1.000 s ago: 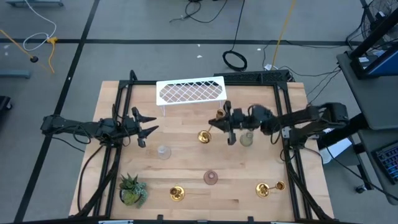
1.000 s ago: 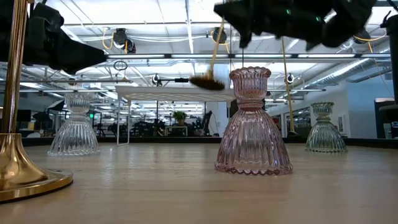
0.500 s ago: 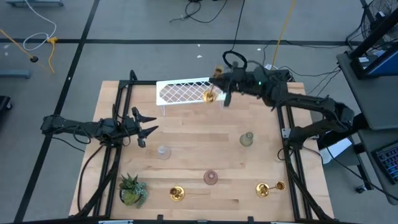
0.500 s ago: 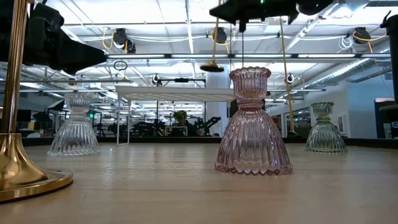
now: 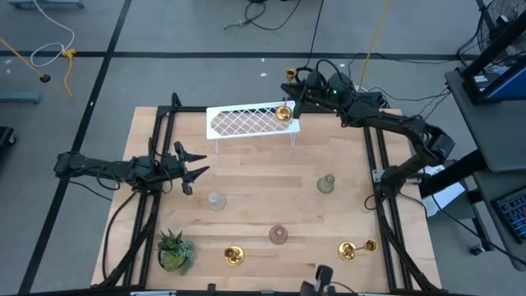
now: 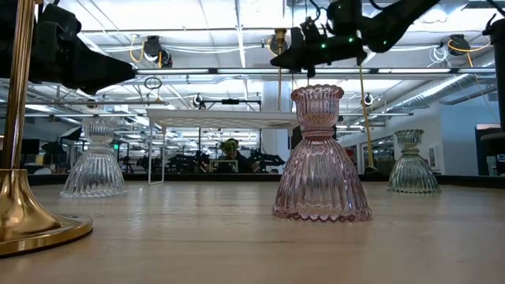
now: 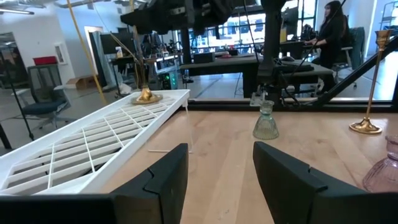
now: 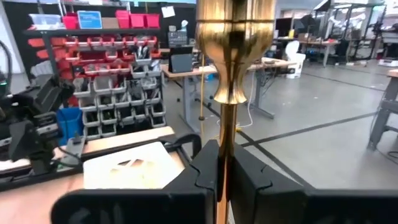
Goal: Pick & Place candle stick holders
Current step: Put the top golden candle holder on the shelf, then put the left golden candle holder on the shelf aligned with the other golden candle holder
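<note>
My right gripper (image 5: 296,93) is shut on a gold candle stick holder (image 5: 285,108) at the right end of the white lattice rack (image 5: 246,122), at the table's far side. The holder's round base (image 7: 146,96) is at the rack's top; I cannot tell whether it rests there. My left gripper (image 5: 191,164) waits open at the table's left, touching nothing. On the table stand a clear holder (image 5: 216,200), a greenish one (image 5: 326,183), a pink one (image 5: 279,235) and two more gold ones (image 5: 233,256) (image 5: 353,249). My right gripper pinches the gold holder's slim stem (image 8: 222,134) between its two fingers, below the bulged cup (image 8: 235,43). The fingers reach in about level from the table's right, across the stem. The holder stands nearly upright with its base (image 5: 284,113) at the rack's right end.
A spiky green potted plant (image 5: 174,251) stands at the near left corner. Black frame rails (image 5: 156,205) run along both sides of the table. The middle of the wooden top lies bare between the holders. A person (image 7: 328,31) stands in the room beyond.
My right gripper has swung from the table's middle toward the far edge and up, staying shut on the gold holder. The holder, lifted and tilted before, has come to the rack's right end and now stands nearly upright there.
</note>
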Robot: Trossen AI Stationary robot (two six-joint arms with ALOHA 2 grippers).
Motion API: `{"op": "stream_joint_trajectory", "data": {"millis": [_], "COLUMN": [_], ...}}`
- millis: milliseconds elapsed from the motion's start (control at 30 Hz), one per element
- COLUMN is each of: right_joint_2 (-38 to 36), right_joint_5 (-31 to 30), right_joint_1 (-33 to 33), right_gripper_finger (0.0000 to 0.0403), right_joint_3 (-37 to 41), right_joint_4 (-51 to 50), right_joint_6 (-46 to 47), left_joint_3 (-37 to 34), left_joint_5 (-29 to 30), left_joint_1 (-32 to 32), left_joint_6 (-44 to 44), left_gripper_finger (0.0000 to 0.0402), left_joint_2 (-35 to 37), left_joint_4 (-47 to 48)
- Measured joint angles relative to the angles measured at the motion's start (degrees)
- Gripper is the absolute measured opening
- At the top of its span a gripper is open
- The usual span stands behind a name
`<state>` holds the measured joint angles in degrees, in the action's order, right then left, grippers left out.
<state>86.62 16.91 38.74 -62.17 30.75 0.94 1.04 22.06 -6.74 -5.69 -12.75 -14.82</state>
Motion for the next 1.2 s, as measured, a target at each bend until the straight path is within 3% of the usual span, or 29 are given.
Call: {"op": "stream_joint_trajectory", "data": {"millis": [633, 967, 1200], "right_joint_2": [0.1, 0.1, -1.5], "right_joint_5": [-0.3, -0.3, -0.2], "right_joint_1": [3.3, 3.3, 3.3], "right_gripper_finger": [0.0025, 0.0117, 0.018], "right_joint_3": [0.0, 0.0, 0.1], "right_joint_4": [-0.1, -0.3, -4.8], "right_joint_6": [-1.1, 1.0, -2.4], "left_joint_3": [0.0, 0.0, 0.0], "left_joint_5": [0.1, -0.5, -10.0], "left_joint_1": [0.0, 0.0, 0.0], "left_joint_6": [0.0, 0.0, 3.5], "left_gripper_finger": [0.0189, 0.0189, 0.0189], "left_joint_2": [0.0, 0.0, 0.0], "left_joint_4": [0.0, 0.0, 0.0]}}
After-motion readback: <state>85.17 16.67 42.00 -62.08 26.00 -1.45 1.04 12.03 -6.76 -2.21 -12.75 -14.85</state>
